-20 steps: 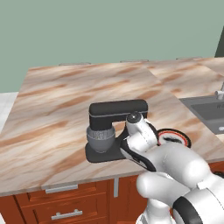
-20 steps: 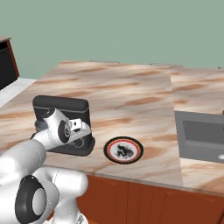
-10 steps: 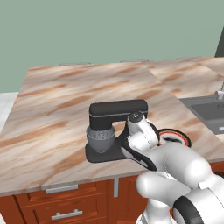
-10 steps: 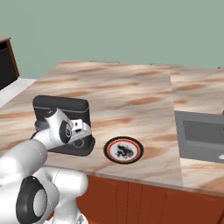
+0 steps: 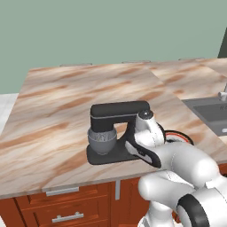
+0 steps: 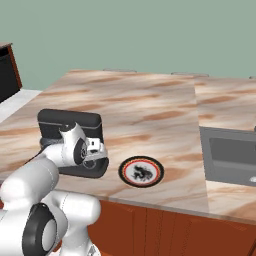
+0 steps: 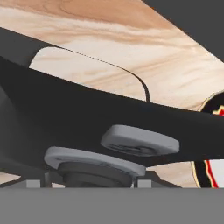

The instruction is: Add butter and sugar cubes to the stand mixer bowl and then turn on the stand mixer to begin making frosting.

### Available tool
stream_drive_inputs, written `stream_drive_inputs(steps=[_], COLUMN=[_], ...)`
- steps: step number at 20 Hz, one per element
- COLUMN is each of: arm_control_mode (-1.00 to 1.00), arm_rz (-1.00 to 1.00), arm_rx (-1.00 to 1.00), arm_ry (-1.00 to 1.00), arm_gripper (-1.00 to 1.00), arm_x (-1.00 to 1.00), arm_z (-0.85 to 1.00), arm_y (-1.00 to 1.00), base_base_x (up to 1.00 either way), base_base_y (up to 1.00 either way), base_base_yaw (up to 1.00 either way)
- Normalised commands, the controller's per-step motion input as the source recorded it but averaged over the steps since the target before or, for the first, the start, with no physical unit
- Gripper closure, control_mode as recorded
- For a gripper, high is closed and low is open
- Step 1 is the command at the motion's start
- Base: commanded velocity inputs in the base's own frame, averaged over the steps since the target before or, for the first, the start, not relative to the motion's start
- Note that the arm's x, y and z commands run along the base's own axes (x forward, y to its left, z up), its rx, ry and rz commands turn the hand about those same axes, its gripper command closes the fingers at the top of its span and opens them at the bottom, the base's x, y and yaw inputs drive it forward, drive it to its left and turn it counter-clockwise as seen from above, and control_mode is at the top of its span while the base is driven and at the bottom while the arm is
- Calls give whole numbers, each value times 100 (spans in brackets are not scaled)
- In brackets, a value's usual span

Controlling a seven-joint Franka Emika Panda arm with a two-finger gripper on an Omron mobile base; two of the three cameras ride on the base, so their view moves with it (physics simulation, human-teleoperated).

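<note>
Stand mixer (image 5: 116,128) on marble counter (image 5: 66,102) near front edge, head down over stand mixer bowl (image 5: 102,140). Gripper (image 6: 95,150) pressed close against mixer column, beside dial (image 7: 140,141); jaw state cannot be told. Red-rimmed plate (image 6: 141,171) just right of mixer base. Sink (image 6: 230,154) far right.

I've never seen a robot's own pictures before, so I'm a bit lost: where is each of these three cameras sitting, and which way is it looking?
Left base view: behind the arm to its left, looking forward and down at the black stand mixer and its grey metal bowl; the white arm rises at lower right.
Right base view: behind to the right, facing the marble counter; the arm rises at lower left.
Hand view: on the hand, pressed close to the mixer's dark column and grey round dial.
Both base views share the mixer, the red-rimmed dark plate and the sink.
</note>
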Motion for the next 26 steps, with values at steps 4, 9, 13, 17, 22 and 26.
stream_drive_inputs(steps=[4, 9, 13, 17, 22, 26], arm_control_mode=[-100, -100, -100, -100, -100, -100], arm_rz=[0, 0, 0, 1, 0, 0], arm_rx=[9, 10, 7, 4, 7, 5], arm_ry=[4, 6, 5, 7, 0, 0], arm_gripper=[100, 100, 100, 100, 100, 100], arm_x=[0, 0, -4, -8, -36, -51], arm_z=[21, 21, 4, -1, 40, 54], arm_y=[-80, -92, -99, -85, -36, -3], base_base_x=[0, 0, 0, 0, 0, 0], base_base_y=[0, 0, 0, 0, 0, 0], base_base_yaw=[0, 0, 0, 0, 0, 0])
